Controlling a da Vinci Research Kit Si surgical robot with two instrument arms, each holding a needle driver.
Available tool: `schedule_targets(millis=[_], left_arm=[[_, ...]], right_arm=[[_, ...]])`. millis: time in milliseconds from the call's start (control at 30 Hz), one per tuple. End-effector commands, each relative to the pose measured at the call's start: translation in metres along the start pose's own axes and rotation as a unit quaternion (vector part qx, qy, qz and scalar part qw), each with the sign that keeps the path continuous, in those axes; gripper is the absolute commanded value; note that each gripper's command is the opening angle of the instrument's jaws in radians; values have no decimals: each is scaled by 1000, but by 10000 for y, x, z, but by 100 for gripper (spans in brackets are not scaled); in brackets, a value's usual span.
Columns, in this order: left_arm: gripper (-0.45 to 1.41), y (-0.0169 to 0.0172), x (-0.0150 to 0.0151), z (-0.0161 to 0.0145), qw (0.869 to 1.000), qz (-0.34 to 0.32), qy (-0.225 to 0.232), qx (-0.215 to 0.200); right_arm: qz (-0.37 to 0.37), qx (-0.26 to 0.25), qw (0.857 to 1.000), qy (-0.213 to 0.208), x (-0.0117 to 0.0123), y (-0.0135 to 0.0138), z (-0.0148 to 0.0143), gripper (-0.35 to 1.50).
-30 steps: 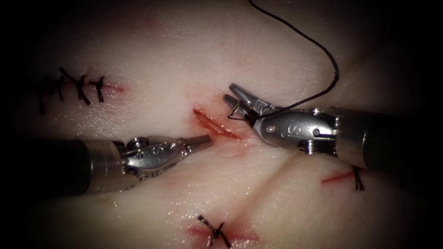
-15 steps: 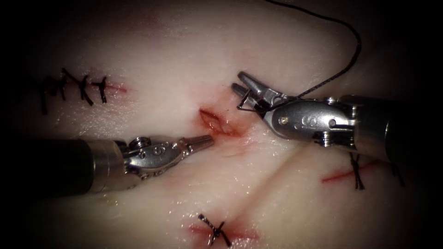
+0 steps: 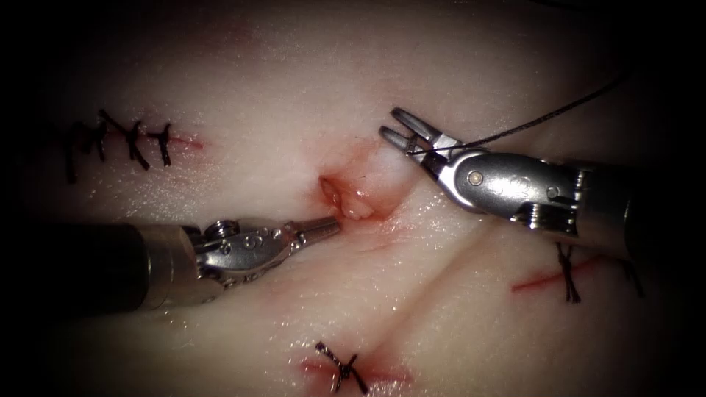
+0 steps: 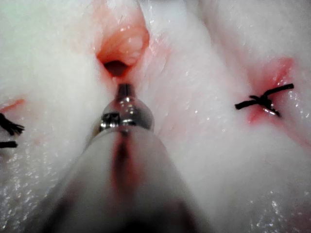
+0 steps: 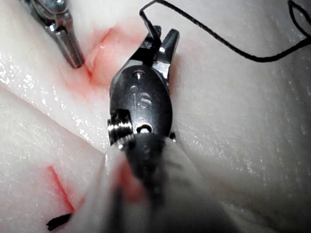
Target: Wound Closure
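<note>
The left tool lies low on the left. Its jaws are pressed together and hold nothing, and the tip touches the tissue at the lower left lip of the cut. In the left wrist view that tip sits just below the gaping cut, where pale fat bulges out and red fluid stains the edges.

The right tool hovers to the right of the cut. Its jaw tips stand a little apart, but deep near the hinge it is clamped on a thin strand. I take this to be the needle seen edge-on, gripped near its thread end, though the view is too poor to be sure. The needle is in the tissue at the right lip of the cut. The thread runs from the jaws up and away to the right, fairly straight. Knotted stitches close other cuts well apart from this one.

The needle is likely stiff, smooth and prone to roll in the jaws. A firm hold on its curved body, well back from the point, should suit it best. The thread looks light and limp. The tissue looks soft, wet and slippery, and its lips may tear if pinched hard.
</note>
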Motion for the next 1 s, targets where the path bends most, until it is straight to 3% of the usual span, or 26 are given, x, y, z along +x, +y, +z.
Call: schedule_targets(millis=[33, 300, 733, 1000], left_arm=[[-10, 2, -1, 8, 1000, 0, 1, -2], [-11, 4, -3, 7, 1000, 2, -1, -4], [-13, 5, -5, 8, 1000, 3, -3, -4], [-13, 4, -4, 8, 1000, 2, -2, -6]], right_arm=[[16, -3, 1000, -5, -6, 1, 11, -35], [46, -18, 999, -18, -9, 20, 11, -35], [-117, -41, 992, -33, 16, 32, -3, -35], [-116, -20, 992, -56, 9, 25, 9, -35]])
